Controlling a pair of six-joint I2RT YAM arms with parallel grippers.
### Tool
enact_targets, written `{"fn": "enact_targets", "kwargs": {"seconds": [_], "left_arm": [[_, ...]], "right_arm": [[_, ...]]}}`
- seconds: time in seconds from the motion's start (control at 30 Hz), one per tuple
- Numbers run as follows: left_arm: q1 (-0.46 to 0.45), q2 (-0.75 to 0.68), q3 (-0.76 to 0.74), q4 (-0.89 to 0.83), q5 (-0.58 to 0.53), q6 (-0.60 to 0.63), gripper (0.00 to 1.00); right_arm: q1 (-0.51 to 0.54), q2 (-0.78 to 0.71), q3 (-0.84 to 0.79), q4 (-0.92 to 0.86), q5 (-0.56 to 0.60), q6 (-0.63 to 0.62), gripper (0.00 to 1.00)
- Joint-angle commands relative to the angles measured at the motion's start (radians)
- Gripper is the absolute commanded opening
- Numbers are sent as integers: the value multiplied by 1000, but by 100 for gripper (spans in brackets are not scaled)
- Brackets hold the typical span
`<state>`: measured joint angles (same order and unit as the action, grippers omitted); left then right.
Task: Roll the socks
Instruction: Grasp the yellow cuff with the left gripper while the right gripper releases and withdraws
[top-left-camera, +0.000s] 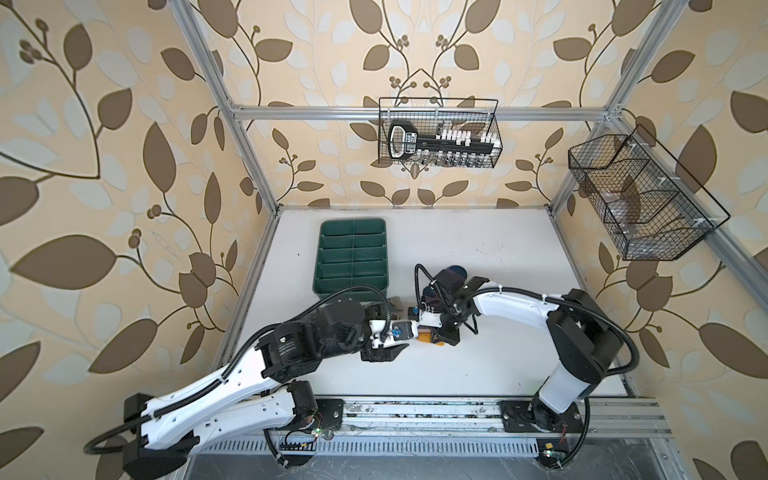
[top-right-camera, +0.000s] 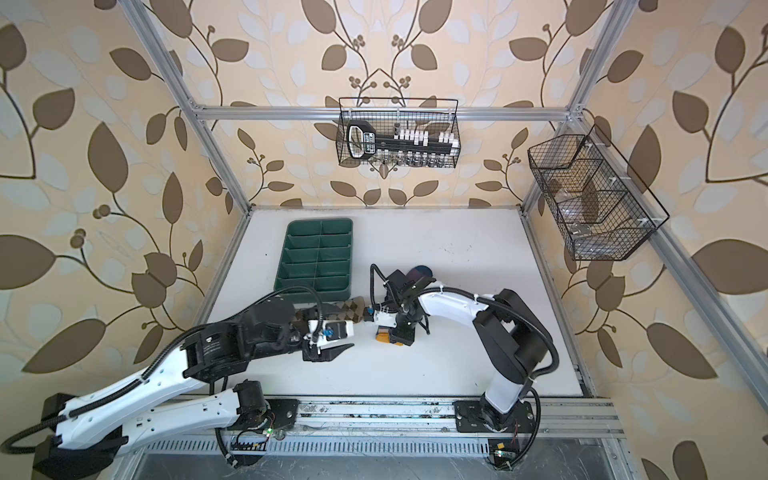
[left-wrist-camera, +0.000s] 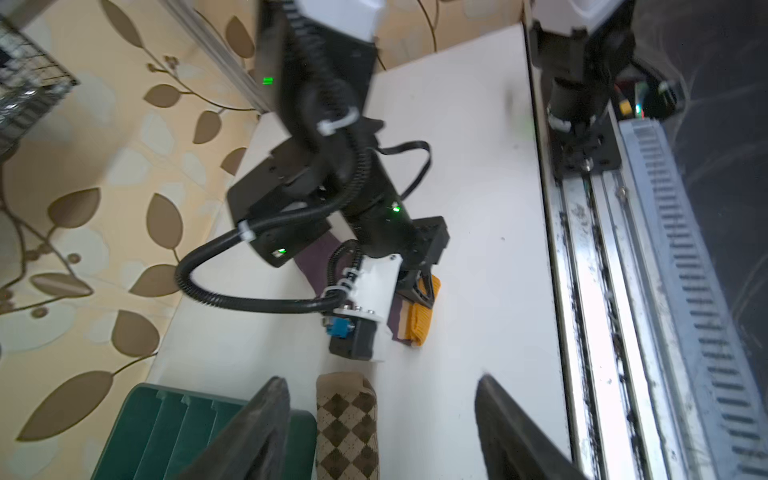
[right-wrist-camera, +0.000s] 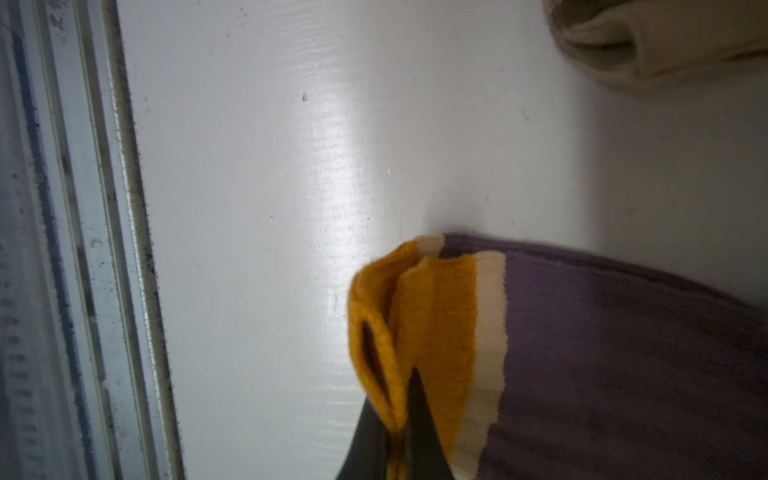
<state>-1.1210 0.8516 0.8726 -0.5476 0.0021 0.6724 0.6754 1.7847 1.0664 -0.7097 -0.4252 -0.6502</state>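
Your right gripper (right-wrist-camera: 401, 415) is pinched tight on the orange-yellow cuff (right-wrist-camera: 436, 324) of the purple sock (right-wrist-camera: 623, 353), with the cuff's folded edge squeezed between the two dark fingertips and bunched up off the white bench (top-left-camera: 478, 374). The sock lies near the middle of the bench. Its navy toe (top-left-camera: 455, 272) points toward the far edge and its cuff toward the front rail, but the right arm hides most of its length in both top views. Your left gripper (left-wrist-camera: 380, 380) has its jaws standing wide apart with nothing held. In the left wrist view, the tan argyle sock (left-wrist-camera: 347, 424) lies on the bench between the two fingers, close to one of them; you cannot tell there whether that finger touches it. In a top view, you can see this argyle sock (top-right-camera: 349, 309) stretched along the front end of the green divided tray (top-right-camera: 320, 221), just beside it and close to the purple sock's cuff end. The tray sits toward the far left corner of the bench.
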Motion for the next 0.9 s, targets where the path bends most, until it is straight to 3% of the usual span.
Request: {"fn": "enact_targets", "kwargs": {"seconds": [0.0,0.23,0.4,0.5,0.67,0.87], "left_arm": [[-96,88,-70,49,-197,154,60],[-131,261,-273,424,-199,162,50],[-128,409,-329,669,-301,136,40],[-103,489,-303,704,-317,97,37],[-76,550,-280,739,-310,77,38],[-44,632,-246,758,-277,23,54]], "right_arm": [[-42,96,61,-151,-177,-53,0],[-66,172,99,-176,-163,-65,0],[-67,157,96,-174,-164,-71,0],[-67,142,92,-175,-166,-80,0],[-60,119,81,-166,-157,-83,0],[-50,106,73,-160,-143,-85,0]]}}
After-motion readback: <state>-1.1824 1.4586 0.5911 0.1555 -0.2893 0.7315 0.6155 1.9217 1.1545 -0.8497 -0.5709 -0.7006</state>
